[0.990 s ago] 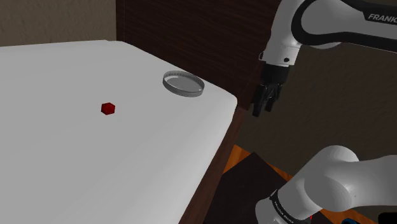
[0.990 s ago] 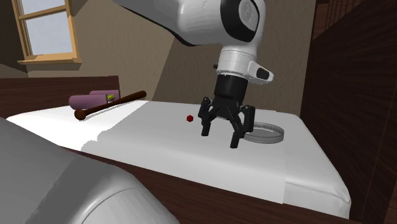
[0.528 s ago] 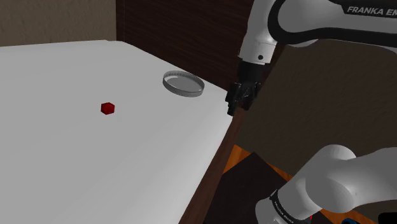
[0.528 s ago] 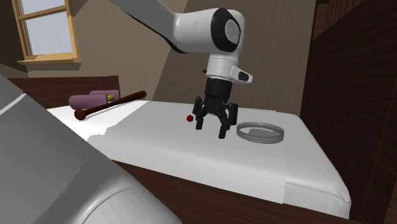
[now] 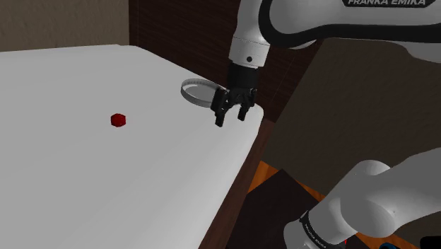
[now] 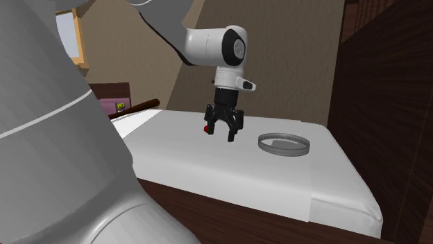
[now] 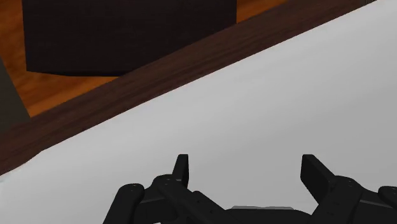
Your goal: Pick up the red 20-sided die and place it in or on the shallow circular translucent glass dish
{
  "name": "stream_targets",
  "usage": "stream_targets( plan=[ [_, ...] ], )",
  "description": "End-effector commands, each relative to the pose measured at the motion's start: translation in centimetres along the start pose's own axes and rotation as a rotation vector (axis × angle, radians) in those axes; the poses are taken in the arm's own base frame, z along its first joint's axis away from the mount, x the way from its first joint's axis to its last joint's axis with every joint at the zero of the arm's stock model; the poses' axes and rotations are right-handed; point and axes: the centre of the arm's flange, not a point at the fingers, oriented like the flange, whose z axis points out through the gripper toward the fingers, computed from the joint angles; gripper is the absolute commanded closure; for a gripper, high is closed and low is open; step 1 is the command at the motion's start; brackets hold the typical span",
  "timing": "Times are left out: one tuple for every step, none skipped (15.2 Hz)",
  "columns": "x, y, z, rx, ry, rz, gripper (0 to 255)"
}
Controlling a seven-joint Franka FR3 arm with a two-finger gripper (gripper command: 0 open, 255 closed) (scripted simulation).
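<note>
White arm (image 5: 283,18), dark joints (image 6: 236,47), black gripper (image 5: 230,119), FRANKA EMIKA lettering (image 5: 385,3)

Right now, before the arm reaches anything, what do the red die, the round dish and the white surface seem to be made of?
Red die: opaque, matte, evenly red; perhaps plastic, not certain.
Round dish: thin grey rim, pale floor letting the white below show; likely glass or clear plastic.
White surface: plain matte white, rounded corner; material open.
Its frame: dark brown, streaked like wood.
</note>
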Motion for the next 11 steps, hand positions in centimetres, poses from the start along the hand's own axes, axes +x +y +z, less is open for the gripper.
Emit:
stream_targets(
  plan=[
    [1.2,-2.0,0.1,0.001,0.016,0.001,0],
    [1.8,-3.1,0.1,0.001,0.023,0.000,0],
    [2.5,-4.1,0.1,0.000,0.031,0.000,0],
    [3.1,-5.2,0.2,0.000,0.039,0.000,0],
    [3.7,-6.3,0.2,0.000,0.046,0.000,0],
    [4.3,-7.4,0.2,0.000,0.054,-0.001,0],
    [5.0,-8.5,0.2,0.000,0.062,-0.001,0],
    [5.6,-9.6,0.2,0.000,0.069,-0.001,0],
    [6.2,-10.7,0.1,-0.001,0.077,-0.002,0],
    [6.8,-11.8,0.1,-0.001,0.084,-0.002,0],
    [7.5,-12.9,0.1,-0.001,0.092,-0.002,0]
  ],
)
